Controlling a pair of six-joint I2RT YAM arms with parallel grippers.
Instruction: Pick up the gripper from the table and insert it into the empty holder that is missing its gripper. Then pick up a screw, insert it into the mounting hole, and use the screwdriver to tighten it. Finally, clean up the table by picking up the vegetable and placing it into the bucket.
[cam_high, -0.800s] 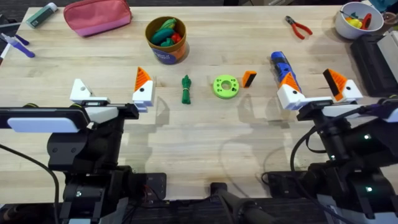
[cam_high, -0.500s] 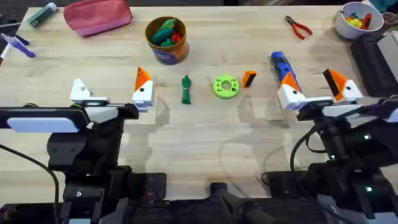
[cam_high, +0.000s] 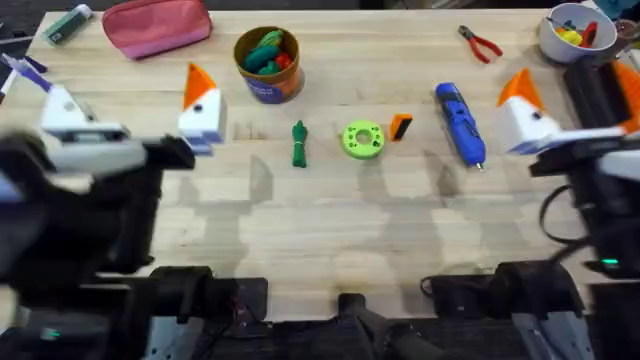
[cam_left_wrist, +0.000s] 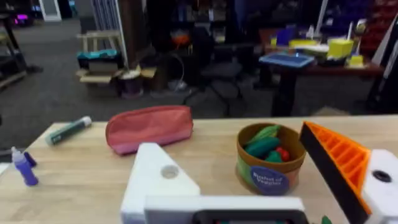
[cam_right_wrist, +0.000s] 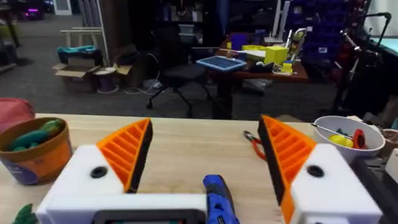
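Both arms raised, jaws wide apart and empty.
Overhead I read the orange wedge (cam_high: 401, 126) lying beside the green disc (cam_high: 363, 139), the vegetable (cam_high: 299, 143) left of it, the screwdriver (cam_high: 460, 122) to the right. My left gripper (cam_left_wrist: 249, 180) carries the bare holder (cam_left_wrist: 155, 180); right gripper (cam_right_wrist: 202, 171) faces the bucket (cam_right_wrist: 31, 152).

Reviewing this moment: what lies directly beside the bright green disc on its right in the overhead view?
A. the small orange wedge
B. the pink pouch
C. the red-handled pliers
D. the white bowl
A: the small orange wedge with its black side lies right next to the green disc, untouched on the table.
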